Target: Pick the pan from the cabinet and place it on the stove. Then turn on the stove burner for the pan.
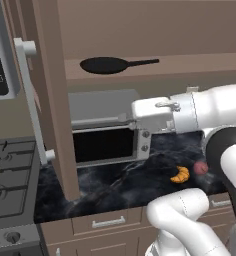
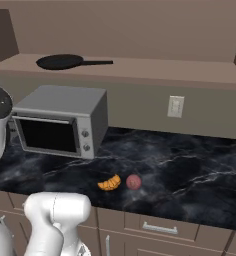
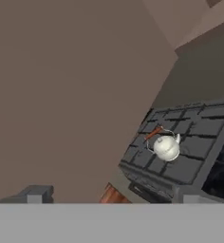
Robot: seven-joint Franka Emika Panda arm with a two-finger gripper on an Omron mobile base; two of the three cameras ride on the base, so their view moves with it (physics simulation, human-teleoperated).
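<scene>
Nearest, white robot arm (image 1: 200, 112) reaching left across the black marbled stone counter (image 2: 180, 165). Two-finger claw (image 3: 111, 197) with dark tips spread wide, released, grasping nothing, facing the brown wooden cabinet door (image 1: 52, 100), swung open with its long silver bar handle (image 1: 32, 100) toward the camera. On the counter, a small orange croissant (image 2: 109, 183) just beside a round reddish fruit (image 2: 134, 181), both in front of the silver toaster oven (image 2: 60, 120) with dark glass front. To the left, grey gas cooktop (image 1: 12, 170) with dark square grates, round knobs along its front, small white kettle (image 3: 166, 146) with reddish handle standing on a grate. Farthest, up on the open cabinet's brown shelf (image 2: 155, 67), flat round matte-black frying pan (image 1: 106, 64), long thin handle pointing right, well apart from the claw.
</scene>
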